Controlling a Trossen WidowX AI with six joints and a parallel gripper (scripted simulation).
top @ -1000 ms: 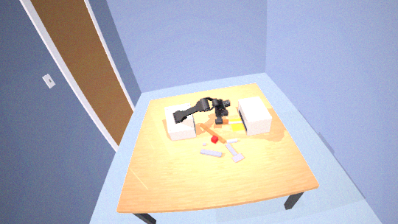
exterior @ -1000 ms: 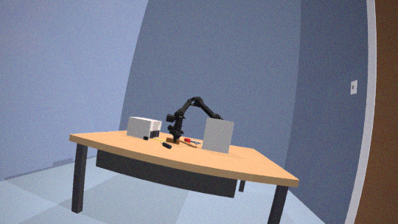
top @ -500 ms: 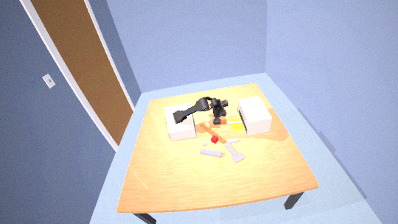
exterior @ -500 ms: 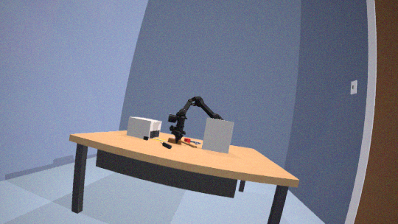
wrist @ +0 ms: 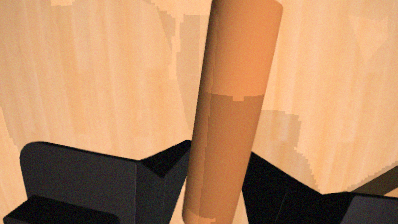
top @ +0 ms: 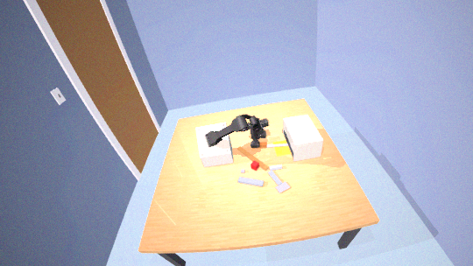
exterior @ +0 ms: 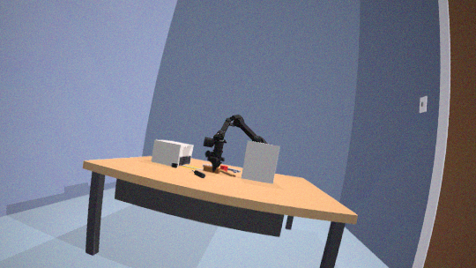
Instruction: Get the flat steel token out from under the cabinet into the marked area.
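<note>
My gripper (top: 256, 145) (exterior: 214, 169) (wrist: 216, 151) is shut on an orange cylindrical handle (top: 263, 144) (wrist: 235, 65), low over the table. In the top view a thin pale shaft (top: 280, 144) runs from the handle across the yellow marked area (top: 283, 151) toward the cabinet. The white cabinet (top: 306, 136) (exterior: 166, 152) stands beyond that area, its dark low opening facing my gripper. The far end of the shaft is too small to make out. I cannot make out the steel token in any view. The wrist view shows only the handle between the fingers, not its far end.
A wooden strip (top: 248, 155), a red cube (top: 255, 165), a grey bar (top: 250, 181) and a pale T-shaped piece (top: 283, 187) lie nearer the top camera. A black object (exterior: 199, 174) lies on the opposite side. A white box (top: 215, 155) (exterior: 261, 162) stands beneath the arm's base end.
</note>
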